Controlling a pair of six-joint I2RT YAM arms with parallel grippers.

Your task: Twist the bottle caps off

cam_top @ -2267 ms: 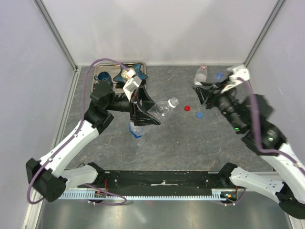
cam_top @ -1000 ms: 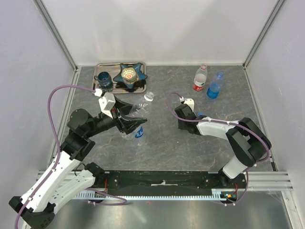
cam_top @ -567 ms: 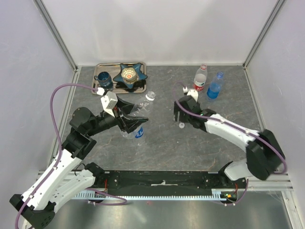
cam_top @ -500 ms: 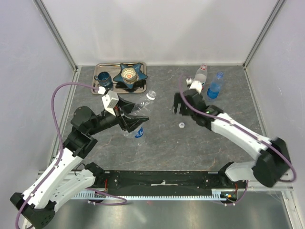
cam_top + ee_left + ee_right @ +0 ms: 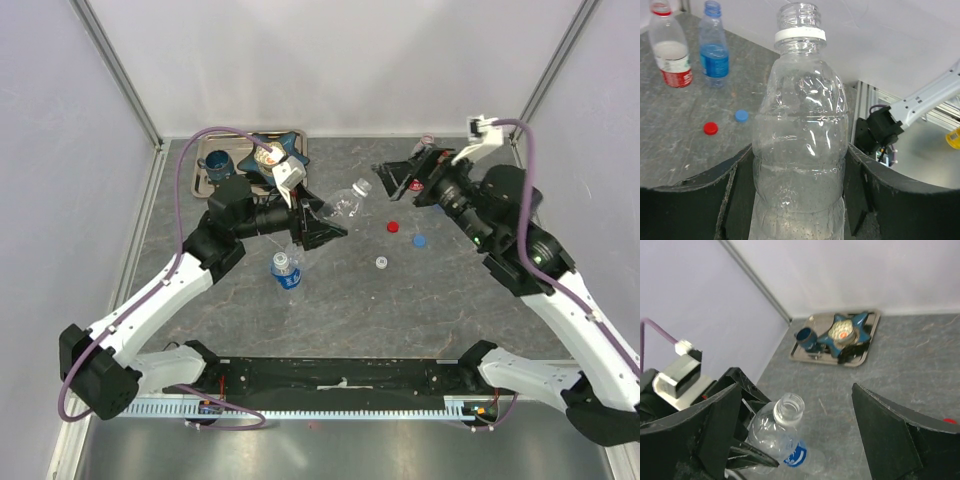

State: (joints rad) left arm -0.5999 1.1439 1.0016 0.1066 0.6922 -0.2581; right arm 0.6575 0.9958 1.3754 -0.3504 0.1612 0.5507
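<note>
My left gripper is shut on the body of a clear bottle, held tilted above the table. Its neck is bare, with only a white ring below the thread. My right gripper hangs open and empty just beyond that neck, fingers spread wide. A red cap, a blue cap and a white cap lie loose on the table. A small blue-labelled bottle stands under the left arm. A red-labelled bottle and a blue bottle stand at the far right.
A metal tray at the back left carries a dark blue mug and a blue star-shaped dish. White walls close in the table on three sides. The right arm hides most of the two far bottles in the top view.
My right gripper opened and left the white cap on the table, then rose. The left arm moved the held bottle down and toward the back.
</note>
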